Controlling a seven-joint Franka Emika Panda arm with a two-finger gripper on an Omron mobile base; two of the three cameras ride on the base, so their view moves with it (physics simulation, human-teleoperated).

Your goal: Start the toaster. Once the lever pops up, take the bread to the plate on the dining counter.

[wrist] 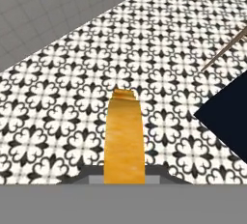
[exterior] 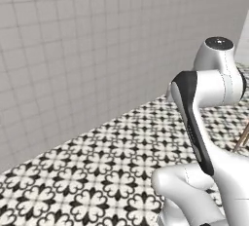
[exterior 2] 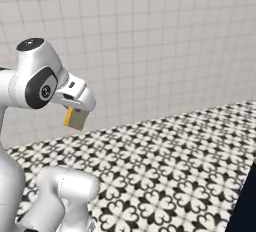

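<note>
Above the patterned floor (wrist: 62, 97), bread (wrist: 124, 141) rides edge-on between the fingers (exterior 2: 76, 112), orange crust facing the hand camera. Fingers pinch the bread; grip looks firm, slice upright along the hand's axis. Right base view: slice (exterior 2: 76, 119) hangs just under the hand, well above the floor, tiled wall (exterior 2: 150, 41) behind. Arm (exterior: 204, 103) folded high and close to the base.

Navy panel (wrist: 229, 117) sits near the bread, to its right in the hand view, probably the dining counter's base, though I cannot tell for sure. Thin brown struts (wrist: 226, 49) near it, maybe a stool.

Judged progress: toasting and pickup done, carry under way. Left: reach the tabletop, find the plate, set the bread on it, release.
</note>
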